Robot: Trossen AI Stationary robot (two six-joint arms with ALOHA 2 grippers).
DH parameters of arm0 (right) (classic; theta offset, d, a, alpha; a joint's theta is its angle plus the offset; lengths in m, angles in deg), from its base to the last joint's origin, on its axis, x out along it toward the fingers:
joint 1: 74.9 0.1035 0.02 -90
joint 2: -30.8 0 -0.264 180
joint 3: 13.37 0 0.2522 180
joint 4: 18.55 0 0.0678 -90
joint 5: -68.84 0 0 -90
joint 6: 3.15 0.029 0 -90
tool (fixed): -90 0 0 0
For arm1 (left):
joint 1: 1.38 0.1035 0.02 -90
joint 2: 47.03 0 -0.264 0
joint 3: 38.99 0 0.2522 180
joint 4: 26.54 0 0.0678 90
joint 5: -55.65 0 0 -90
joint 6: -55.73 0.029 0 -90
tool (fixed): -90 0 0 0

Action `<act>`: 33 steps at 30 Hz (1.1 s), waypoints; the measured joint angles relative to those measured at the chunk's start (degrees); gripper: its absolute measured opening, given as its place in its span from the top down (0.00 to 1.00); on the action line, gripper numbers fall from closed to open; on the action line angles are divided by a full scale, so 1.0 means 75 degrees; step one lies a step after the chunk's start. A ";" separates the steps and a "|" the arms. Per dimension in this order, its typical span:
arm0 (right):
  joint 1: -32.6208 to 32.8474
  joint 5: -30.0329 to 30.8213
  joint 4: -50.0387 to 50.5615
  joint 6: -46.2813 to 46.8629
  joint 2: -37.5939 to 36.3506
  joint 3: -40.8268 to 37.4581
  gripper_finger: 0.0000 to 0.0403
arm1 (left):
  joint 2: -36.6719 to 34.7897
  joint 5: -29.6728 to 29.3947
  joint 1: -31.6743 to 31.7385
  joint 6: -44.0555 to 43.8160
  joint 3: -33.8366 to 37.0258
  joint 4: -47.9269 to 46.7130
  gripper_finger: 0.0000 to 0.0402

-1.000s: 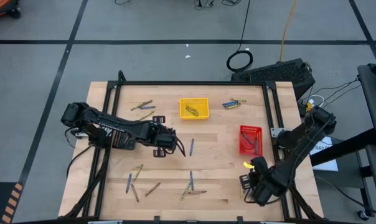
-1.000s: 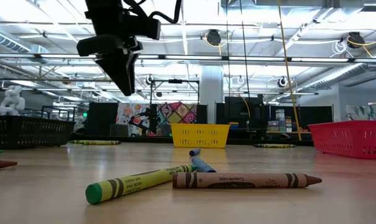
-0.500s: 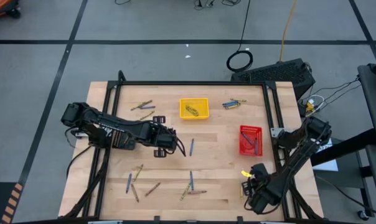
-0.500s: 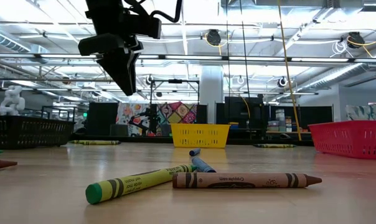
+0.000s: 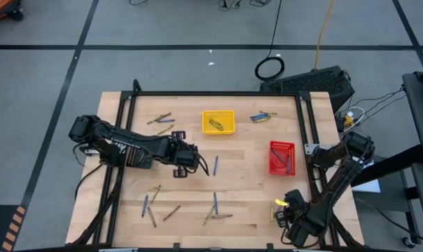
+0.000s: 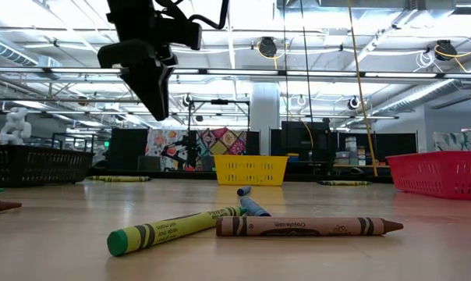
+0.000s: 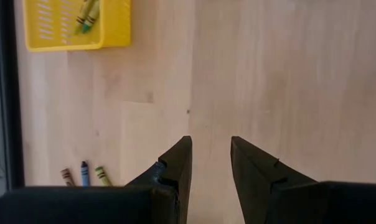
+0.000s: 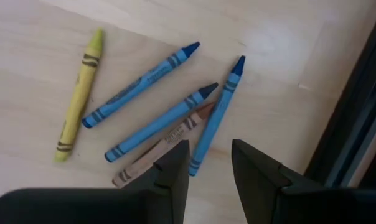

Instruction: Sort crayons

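The left gripper [image 5: 203, 163] hovers empty, fingers parted, above the pale wooden table [image 5: 243, 185]. The right gripper [image 8: 210, 163], also parted and empty, hangs over three blue wax crayons [image 8: 160, 122], one yellow [image 8: 79, 94] and one brown [image 8: 165, 144].

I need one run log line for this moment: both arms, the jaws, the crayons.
left gripper: open, empty, above bare table | right gripper: open, empty, over loose crayons | yellow tray: holds crayons | red tray: holds crayons

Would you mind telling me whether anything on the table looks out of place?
Nothing looks damaged, but many crayons lie loose on the table at mixed angles, outside the yellow tray and red tray. One heap mixes yellow, blue and brown crayons.
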 joint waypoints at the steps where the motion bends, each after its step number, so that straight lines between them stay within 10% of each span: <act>1: 0.0036 0.0000 -0.0019 0.0003 0.0021 0.0000 0.74 | 0.0000 0.0015 0.0002 0.0000 0.0000 0.0000 0.74; 33: 0.0192 -0.0184 -0.1455 0.0046 0.0765 -0.0481 0.80 | 0.0000 0.0032 0.0002 -0.0184 0.0000 -0.0003 0.74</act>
